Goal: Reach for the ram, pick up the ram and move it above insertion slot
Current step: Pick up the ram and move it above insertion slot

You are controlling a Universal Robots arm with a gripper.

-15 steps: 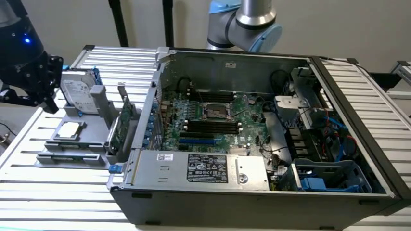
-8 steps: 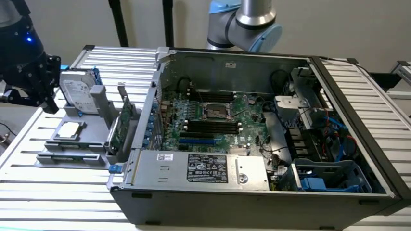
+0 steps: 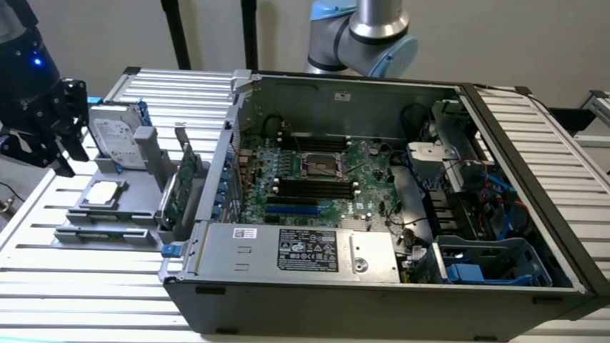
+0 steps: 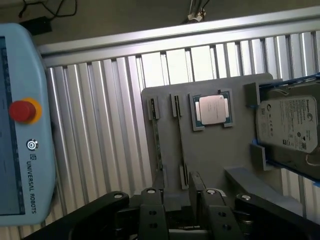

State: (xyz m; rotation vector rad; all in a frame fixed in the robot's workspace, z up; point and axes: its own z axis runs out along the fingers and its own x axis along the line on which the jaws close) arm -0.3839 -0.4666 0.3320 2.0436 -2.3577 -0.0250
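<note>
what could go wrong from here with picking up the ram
1. Two thin sticks stand side by side in the gray holder; the gripper hovers near the ram, and a finger might clip the other stick.
2. The ram stands on edge, so an off-centre grip might tilt or jam it in its slot.

— Where's the grey plastic tray [image 3: 91, 214]?
— On my slatted metal table [image 3: 57, 286], at the exterior view's left of the open black computer case [image 3: 381, 307].
— On it?
— Silver hard drive [image 3: 116, 136] far, square processor chip [image 3: 105, 191] midway, thin ram stick [image 4: 180, 142] nearer.
</note>
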